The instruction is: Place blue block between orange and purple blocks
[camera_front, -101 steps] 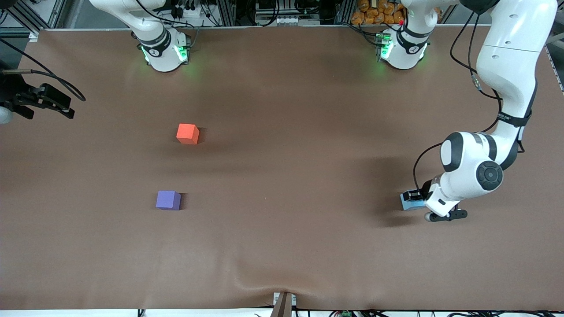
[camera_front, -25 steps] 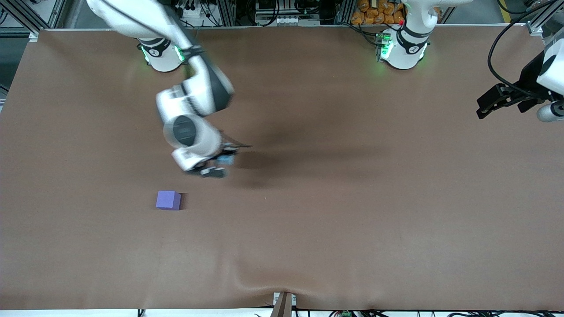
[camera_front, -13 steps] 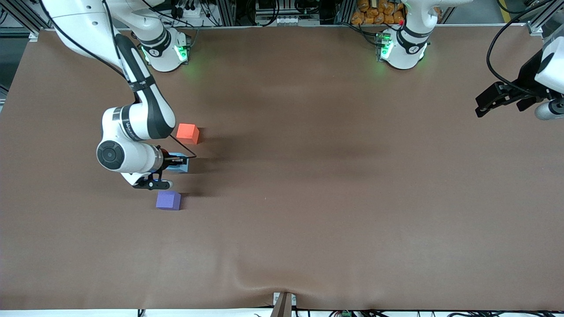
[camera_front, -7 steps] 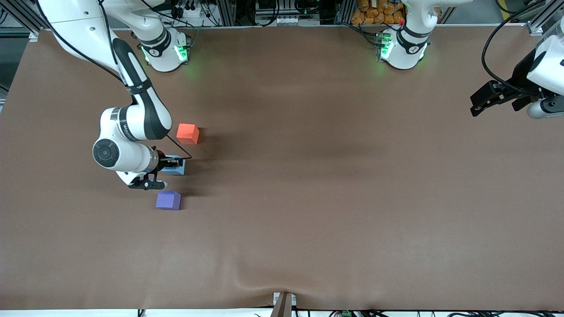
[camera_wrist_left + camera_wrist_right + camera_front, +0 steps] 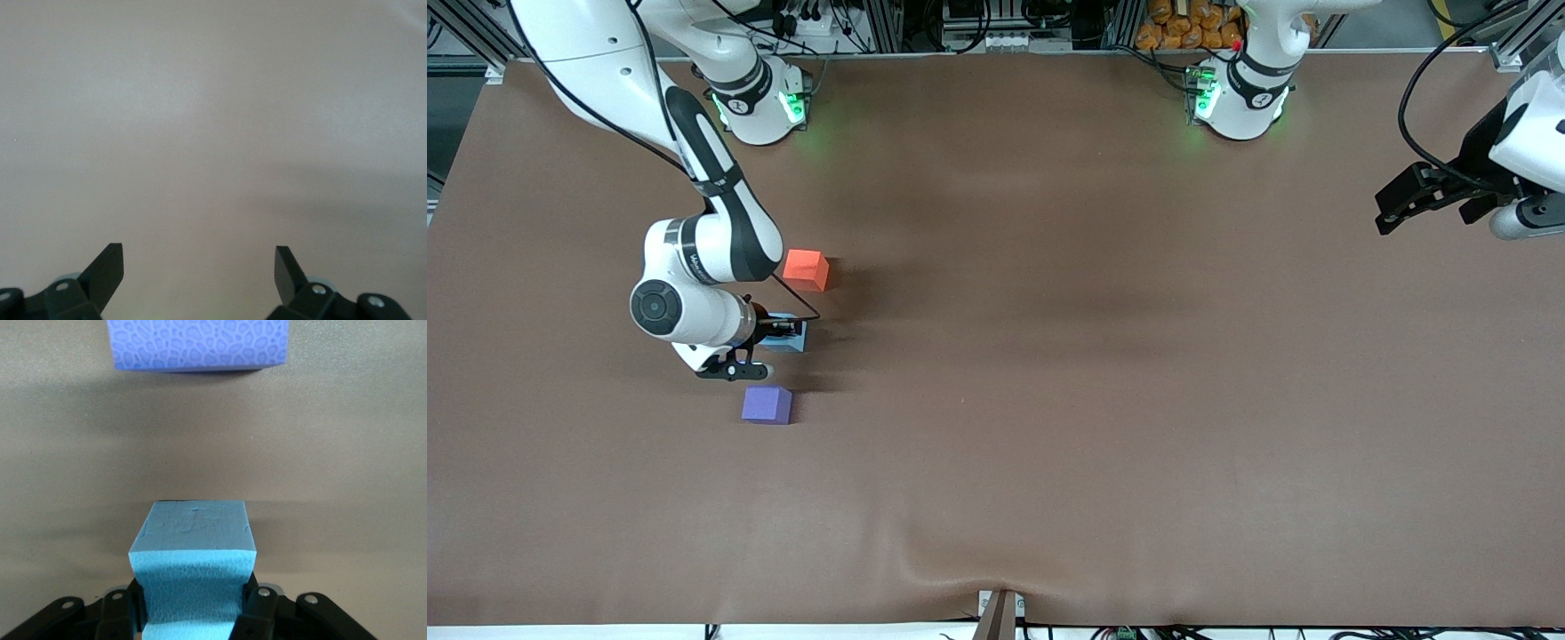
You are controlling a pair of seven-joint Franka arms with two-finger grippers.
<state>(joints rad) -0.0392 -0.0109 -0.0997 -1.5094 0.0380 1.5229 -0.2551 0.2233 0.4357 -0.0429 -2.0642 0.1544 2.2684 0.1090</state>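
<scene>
While I watch from the front camera, the purple block [image 5: 767, 404] sits nearest on the table [image 5: 1049, 444]. Just farther, my right gripper [image 5: 783, 331] is clamped on the blue block [image 5: 791, 335], low between purple and the orange block [image 5: 806, 269], apart from both. Orange lies farther again. Off at the left arm's end, my left gripper [image 5: 1392, 206] waits over the table edge, fingers [image 5: 107, 270] spread wide with nothing between them.

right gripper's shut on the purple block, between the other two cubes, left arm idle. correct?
Not quite: the right gripper is shut on the blue block, as the right wrist view shows. The purple block sits free on the table; the orange block lies farther back. The left gripper waits, open.
</scene>
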